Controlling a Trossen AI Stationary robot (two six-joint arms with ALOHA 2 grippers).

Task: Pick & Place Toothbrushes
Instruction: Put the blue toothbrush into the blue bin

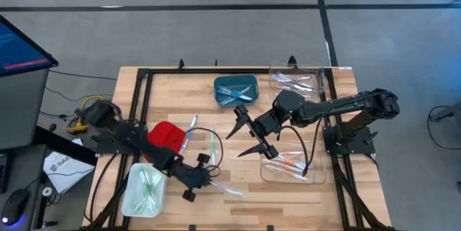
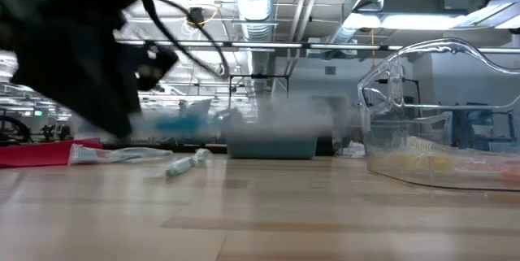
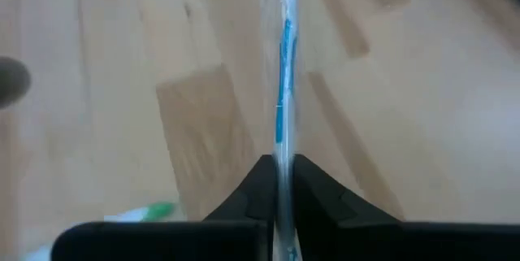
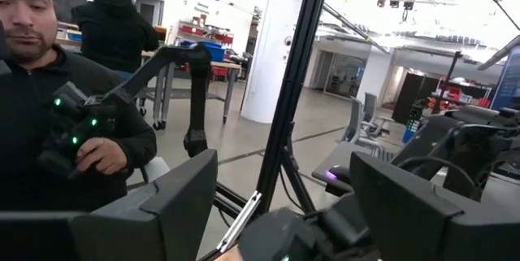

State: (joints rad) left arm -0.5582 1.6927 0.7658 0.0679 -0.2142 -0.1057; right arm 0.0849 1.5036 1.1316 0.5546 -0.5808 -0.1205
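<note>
A: High view first, going from the left: what is the left gripper (image 1: 204, 180) doing?

B: It is pinching a blue toothbrush (image 3: 282, 90) low over the desk (image 1: 238, 209), just beside the green tray (image 1: 130, 201). So the pick seems to be finishing; next it is likely needing a lift and carry to a matching bin.

A: And the right gripper (image 1: 251, 139)?

B: It is hanging mid-desk, spread and empty, near the clear bin (image 1: 317, 175).
</note>
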